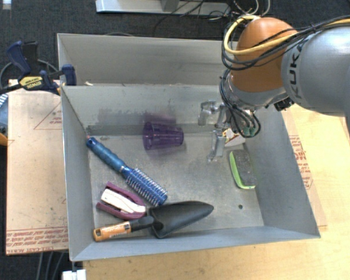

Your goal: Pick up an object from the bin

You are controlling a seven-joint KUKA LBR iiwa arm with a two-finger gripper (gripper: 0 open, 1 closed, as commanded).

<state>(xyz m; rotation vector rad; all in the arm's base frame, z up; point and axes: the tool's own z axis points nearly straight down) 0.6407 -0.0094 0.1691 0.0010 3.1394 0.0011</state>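
My gripper [213, 132] hangs over the bin's right half, under the orange wrist cover. Its two metal fingers stand apart, open, with nothing between them. A flat green and grey brush-like thing [242, 169] lies on the floor just right of and below the lower fingertip, apart from it. A translucent purple cup [162, 135] lies on its side to the left of the gripper, a short gap away.
A blue hairbrush [125, 171] lies slantwise at the left. Below it rest a purple and white clip-like thing [121, 202] and a black trowel with an orange handle [163, 217] by the front wall. A small white and orange-red thing lies beneath the gripper, partly hidden by it.
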